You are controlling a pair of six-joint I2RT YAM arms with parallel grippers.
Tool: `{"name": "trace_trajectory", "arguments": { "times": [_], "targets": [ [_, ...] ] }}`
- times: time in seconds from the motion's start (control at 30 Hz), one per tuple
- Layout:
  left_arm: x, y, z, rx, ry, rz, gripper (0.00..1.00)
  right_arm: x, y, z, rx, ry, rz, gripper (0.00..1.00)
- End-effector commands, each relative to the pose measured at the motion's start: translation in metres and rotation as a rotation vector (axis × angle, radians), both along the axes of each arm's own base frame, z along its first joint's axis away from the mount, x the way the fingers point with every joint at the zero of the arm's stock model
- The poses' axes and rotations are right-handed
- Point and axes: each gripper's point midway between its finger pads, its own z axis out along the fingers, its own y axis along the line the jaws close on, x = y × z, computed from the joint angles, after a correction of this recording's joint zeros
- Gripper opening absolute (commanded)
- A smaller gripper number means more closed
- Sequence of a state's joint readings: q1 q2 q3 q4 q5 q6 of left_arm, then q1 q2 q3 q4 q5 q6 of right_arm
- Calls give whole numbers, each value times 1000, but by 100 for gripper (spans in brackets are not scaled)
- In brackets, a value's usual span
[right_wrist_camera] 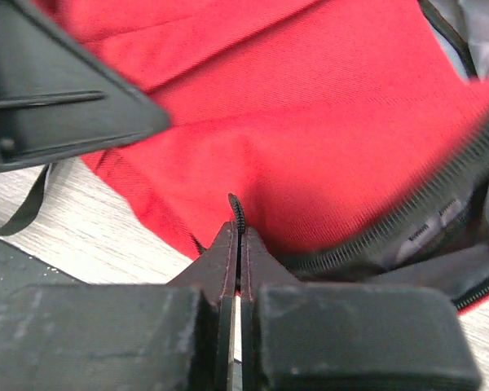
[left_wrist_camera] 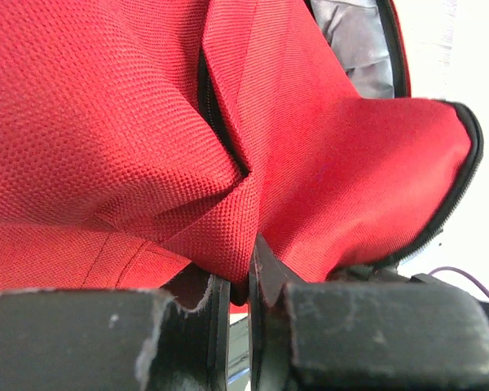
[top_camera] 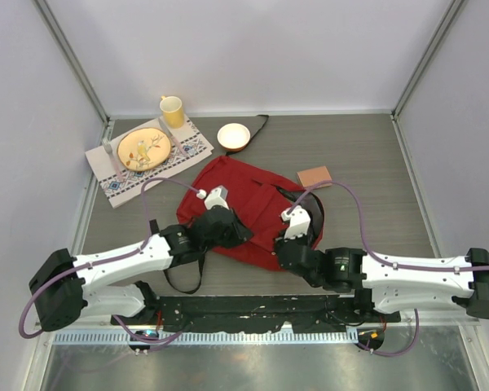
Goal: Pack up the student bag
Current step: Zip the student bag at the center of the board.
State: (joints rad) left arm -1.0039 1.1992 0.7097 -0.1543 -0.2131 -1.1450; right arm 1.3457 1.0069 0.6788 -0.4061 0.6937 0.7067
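Observation:
The student bag (top_camera: 253,191), dark red with black zipper lines, lies in the middle of the table between both arms. My left gripper (top_camera: 238,236) sits over its middle, toward the front. In the left wrist view that gripper (left_wrist_camera: 238,281) is shut on a fold of the bag's red fabric (left_wrist_camera: 106,122), with grey lining (left_wrist_camera: 354,41) showing at the top. My right gripper (top_camera: 288,248) is at the near right edge. In the right wrist view it (right_wrist_camera: 238,236) is shut on the black cord pull (right_wrist_camera: 237,208) of the bag's zipper.
At the back left a patterned placemat (top_camera: 191,151) holds an orange plate (top_camera: 143,148) and cutlery, with a yellow mug (top_camera: 173,110) behind it. A small white bowl (top_camera: 234,135) and a tan flat pad (top_camera: 314,176) lie near the bag. A black strap (top_camera: 187,277) loops toward the arm bases.

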Motion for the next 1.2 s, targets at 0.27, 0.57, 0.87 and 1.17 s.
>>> {"name": "trace_trajectory", "arguments": {
  "times": [0.27, 0.57, 0.87, 1.17],
  "targets": [
    [-9, 51, -9, 59, -10, 80, 0, 4, -39, 1, 122, -20, -148, 1],
    [-11, 61, -3, 68, -23, 70, 31, 6, -35, 20, 253, -42, -156, 1],
    [-20, 33, 60, -11, -221, -114, 91, 5, -16, 16, 259, -20, -124, 1],
    [-57, -23, 51, -37, -20, -126, 96, 7, -22, 18, 248, -26, -154, 1]
  ]
}}
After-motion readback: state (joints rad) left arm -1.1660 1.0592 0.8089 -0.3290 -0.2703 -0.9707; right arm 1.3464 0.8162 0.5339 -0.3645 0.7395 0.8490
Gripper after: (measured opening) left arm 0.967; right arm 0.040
